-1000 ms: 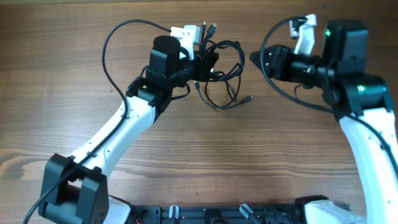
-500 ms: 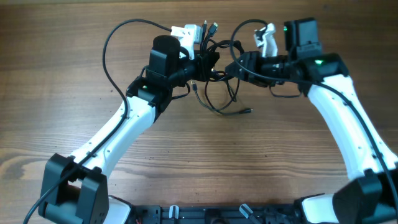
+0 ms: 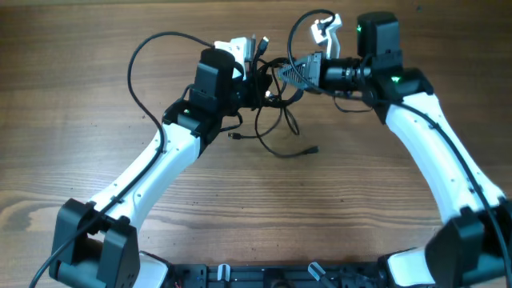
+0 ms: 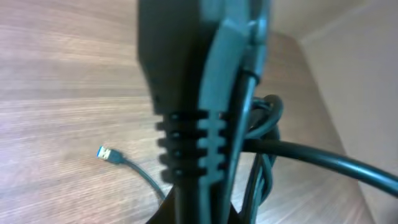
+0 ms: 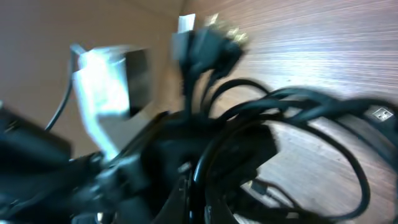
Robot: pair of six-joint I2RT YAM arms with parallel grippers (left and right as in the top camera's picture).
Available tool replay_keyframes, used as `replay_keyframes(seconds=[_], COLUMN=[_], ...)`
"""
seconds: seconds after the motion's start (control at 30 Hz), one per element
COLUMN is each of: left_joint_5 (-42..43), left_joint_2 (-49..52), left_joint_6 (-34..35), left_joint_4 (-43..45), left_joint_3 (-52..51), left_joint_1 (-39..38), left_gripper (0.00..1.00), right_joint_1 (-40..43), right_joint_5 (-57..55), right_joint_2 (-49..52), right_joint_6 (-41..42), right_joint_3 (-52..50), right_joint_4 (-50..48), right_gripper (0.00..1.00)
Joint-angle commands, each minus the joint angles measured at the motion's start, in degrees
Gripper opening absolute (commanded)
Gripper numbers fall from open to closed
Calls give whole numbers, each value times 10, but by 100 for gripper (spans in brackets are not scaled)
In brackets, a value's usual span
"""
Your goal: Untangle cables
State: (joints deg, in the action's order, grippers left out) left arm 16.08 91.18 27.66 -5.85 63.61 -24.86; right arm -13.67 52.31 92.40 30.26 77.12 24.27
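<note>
Work on the tangle of thin black cables (image 3: 274, 90) looks to be at an early stage. The bundle hangs between the two arms near the far edge of the brown wooden table (image 3: 80, 120), about midway along it, held well above the wood. Its upper part is a dense knot.

The left gripper (image 3: 260, 80) is clenched on the knot's left side. Its wrist view shows the ribbed neck of a cable plug standing up from the closed fingers. The right gripper (image 3: 288, 74) is closed at the knot's right side. Its own view is blurred, but cords cross right at its fingers, so it appears to have a strand.

Below the knot, a few loose loops sag toward the near edge. One small plug end (image 3: 314, 149) hangs in the air to the right of the loops, and a second plug (image 3: 235, 135) hangs to their left.

No cord lies fully apart from the others, so nothing counts as finished. What is left, as I judge it, is to draw the two grips apart, free each cord from the knot and lay each one down separately.
</note>
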Motion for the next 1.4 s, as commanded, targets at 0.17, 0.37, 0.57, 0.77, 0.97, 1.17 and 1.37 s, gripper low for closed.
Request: replay_keyframes(seconds=[0.17,0.37,0.57,0.77,0.97,1.17,1.37], left_joint_5=[-110,-102,-113,-113,-107,114,163], left_joint_2=[-1,1,1,1,0,-5,-5], left_joint_6=[138,138,137,137,75,-67,-88], left_joint_4=[-44,-71,-90,-90,-12,204,233], left_joint_3=[-4,-4,-4,-4,-4,-4,-4], left_joint_1=[0,-1,0,0,0,-2,-16], left_gripper=[4,4,4,4,4,4,4], right_joint_1=[8,8,8,8,8,8,8], right_joint_5=[-63,-88,-92,-154,-304,-273,-243], right_joint_2=[-204,-284,-348,-385,-364,-290,-217], right_joint_6=[-73,-111,-135,-159,-62,-94,-93], right_joint_3=[15,15,15,15,15,15,15], right_joint_4=[35,10,-1,24,143,139,132], right_gripper=[4,4,4,4,5,23,39])
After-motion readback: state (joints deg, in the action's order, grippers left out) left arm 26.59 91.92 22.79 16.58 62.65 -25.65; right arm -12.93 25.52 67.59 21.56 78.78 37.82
